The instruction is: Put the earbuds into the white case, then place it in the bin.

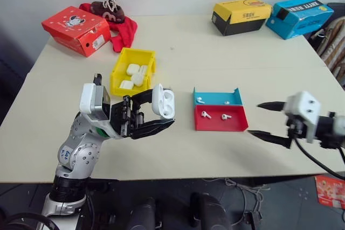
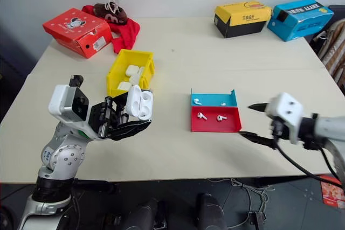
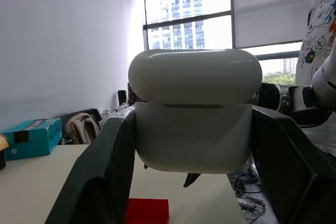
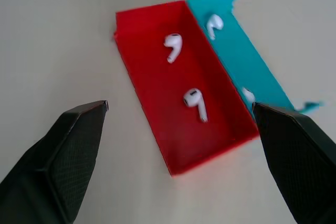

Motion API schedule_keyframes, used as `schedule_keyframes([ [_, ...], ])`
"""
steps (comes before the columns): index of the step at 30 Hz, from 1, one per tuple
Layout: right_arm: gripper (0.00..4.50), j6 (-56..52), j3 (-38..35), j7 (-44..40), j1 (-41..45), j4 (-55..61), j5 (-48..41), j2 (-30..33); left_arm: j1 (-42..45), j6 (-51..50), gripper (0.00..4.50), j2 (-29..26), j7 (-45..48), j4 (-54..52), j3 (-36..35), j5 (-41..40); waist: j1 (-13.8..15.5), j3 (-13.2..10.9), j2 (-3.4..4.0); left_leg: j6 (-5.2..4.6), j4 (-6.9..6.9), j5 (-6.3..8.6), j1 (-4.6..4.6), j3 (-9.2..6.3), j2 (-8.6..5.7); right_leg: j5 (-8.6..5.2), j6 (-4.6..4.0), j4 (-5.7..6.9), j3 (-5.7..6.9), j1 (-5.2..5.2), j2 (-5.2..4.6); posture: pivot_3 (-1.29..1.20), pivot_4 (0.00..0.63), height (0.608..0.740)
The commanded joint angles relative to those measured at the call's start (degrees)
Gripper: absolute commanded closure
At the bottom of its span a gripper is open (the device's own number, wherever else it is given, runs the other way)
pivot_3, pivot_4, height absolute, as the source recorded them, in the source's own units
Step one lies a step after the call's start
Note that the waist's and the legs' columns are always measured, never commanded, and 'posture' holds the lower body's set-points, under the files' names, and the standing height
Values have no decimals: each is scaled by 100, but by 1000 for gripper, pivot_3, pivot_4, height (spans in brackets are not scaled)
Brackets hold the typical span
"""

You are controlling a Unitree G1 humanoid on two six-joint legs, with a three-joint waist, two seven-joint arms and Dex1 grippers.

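My left gripper (image 1: pixel 161 112) is shut on the white case (image 1: pixel 163 103) and holds it above the table, left of the tray. The lid is swung open and the two sockets (image 2: pixel 143 104) look empty. Two earbuds (image 1: pixel 206 115) (image 1: pixel 226 116) lie in the red half of the shallow tray (image 1: pixel 237 125), and two more (image 1: pixel 200 100) (image 4: pixel 214 23) lie in its blue half. Just right of the tray, my right gripper (image 1: pixel 254 119) stands open and empty, pointing at it. Behind the held case sits the yellow bin (image 1: pixel 116 75), with several white cases in it.
At the back left lie a red box (image 1: pixel 75 29) and a red cloth (image 1: pixel 125 30) with a brown shoe (image 1: pixel 108 10) on it. A yellow-and-black box (image 1: pixel 241 16) and a blue box (image 1: pixel 299 16) stand at the back right. The table's front edge (image 1: pixel 178 175) runs just below both grippers.
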State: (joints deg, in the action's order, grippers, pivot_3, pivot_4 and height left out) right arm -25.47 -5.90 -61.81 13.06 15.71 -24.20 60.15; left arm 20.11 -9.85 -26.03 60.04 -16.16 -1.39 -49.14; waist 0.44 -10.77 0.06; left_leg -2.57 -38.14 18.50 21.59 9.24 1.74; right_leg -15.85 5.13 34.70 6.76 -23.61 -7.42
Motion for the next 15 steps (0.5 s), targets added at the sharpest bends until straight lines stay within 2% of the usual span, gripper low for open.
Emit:
schedule_keyframes([
  [1,181,-234,526,-57,495,-111,285,-47,-28,81,1700,41,58,-76,-82,156,38,0,0,-3,0,1,6,0,-4,0,0,-2,1,-3,-3,0,150,740],
  [3,646,-117,917,-137,875,-382,586,-111,-116,152,1700,-10,139,-138,-98,285,21,0,0,-10,-10,6,17,1,-4,0,1,-9,6,-6,-3,0,150,740],
  [7,2041,179,1440,-287,1451,-906,1038,-349,-282,152,1700,-106,186,-189,-232,373,-13,0,0,-20,-24,11,49,-7,-7,3,5,-17,27,-16,-1,0,150,740],
  [15,2041,143,2000,-408,2166,-1552,1664,-736,-613,96,1700,-69,26,-484,-270,401,-56,0,1,-20,-75,12,73,-35,-1,4,7,-6,73,-11,-1,0,150,740],
])
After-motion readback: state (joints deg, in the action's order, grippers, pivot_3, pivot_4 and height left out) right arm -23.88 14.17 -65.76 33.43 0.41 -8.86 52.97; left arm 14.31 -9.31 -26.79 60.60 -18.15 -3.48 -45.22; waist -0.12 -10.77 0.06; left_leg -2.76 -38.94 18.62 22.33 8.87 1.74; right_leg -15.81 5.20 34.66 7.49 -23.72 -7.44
